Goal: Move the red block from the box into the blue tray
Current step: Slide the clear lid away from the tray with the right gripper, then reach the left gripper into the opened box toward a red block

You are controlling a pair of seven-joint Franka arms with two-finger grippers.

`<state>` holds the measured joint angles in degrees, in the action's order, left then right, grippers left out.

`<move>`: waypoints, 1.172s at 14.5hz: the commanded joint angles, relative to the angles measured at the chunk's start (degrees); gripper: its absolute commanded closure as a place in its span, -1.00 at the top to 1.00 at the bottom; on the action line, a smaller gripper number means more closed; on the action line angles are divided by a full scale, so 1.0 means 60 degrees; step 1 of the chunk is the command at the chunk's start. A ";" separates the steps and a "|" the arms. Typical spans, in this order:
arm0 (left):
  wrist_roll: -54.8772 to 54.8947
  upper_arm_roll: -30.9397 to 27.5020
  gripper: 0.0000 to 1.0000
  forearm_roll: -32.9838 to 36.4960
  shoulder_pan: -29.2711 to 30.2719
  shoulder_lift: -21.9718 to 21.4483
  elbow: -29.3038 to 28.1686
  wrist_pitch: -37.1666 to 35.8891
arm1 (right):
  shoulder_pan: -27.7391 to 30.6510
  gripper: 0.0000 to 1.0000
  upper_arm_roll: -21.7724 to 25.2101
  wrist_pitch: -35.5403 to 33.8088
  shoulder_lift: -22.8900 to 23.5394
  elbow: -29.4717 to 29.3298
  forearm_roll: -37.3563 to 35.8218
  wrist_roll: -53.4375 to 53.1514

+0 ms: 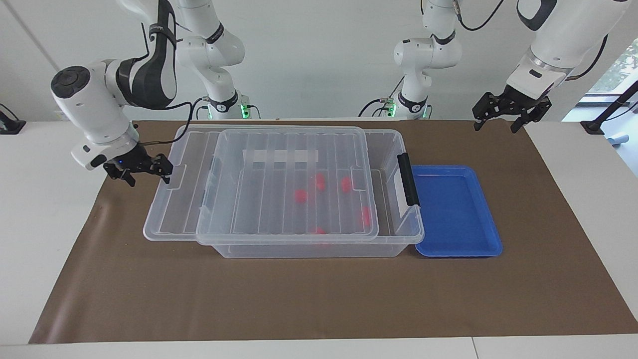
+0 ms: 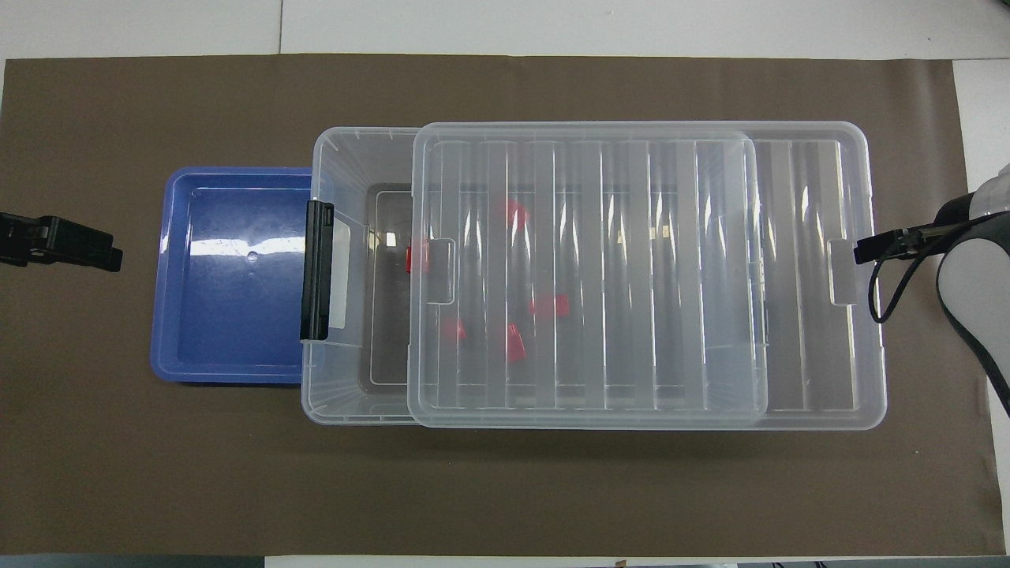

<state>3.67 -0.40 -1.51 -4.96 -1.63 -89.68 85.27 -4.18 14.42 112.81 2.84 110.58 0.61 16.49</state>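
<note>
Right gripper (image 1: 144, 172) low at the lid's (image 1: 259, 184) overhanging end, toward the right arm's end of the table, fingertips just beside the lid's rim; open, not closed on that rim. Left gripper (image 1: 503, 117) raised in the air over the brown mat (image 1: 319, 299), toward the left arm's end past the blue tray (image 1: 491, 239), fingers spread apart, gripping nothing, waiting.

Taking the box (image 1: 394, 149) as landmark: clear tub standing mid-mat, long side running between the 2 arms' ends. Ribbed clear lid resting on top of the box but slid toward the right arm's end, overhanging there and leaving a strip of the box open at the end toward the left arm. Black latch (image 1: 408, 179) on that open end of the box, with a white label beside it on the end wall. Blue tray lying flat on the mat, pressed up against the latch end of the box, its edge tucked under the box's rim in the overhead view.

Red blocks inside the box, on its floor: 5 visible, scattered, most seen through the lid. 1 red block (image 2: 412, 259) closest to the latch end, right at the lid's edge beside the open strip.
</note>
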 commanded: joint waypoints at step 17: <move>-0.1868 0.0462 1.00 -0.0057 -0.2232 -0.0388 -0.1881 0.2556 | 0.0110 1.00 0.1185 0.0417 -0.0122 0.0233 0.0073 0.2204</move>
<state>-3.93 3.05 -1.51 -14.93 -2.31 -96.10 95.38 -4.05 21.31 113.91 2.84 110.72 0.62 27.82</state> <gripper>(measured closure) 0.000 0.000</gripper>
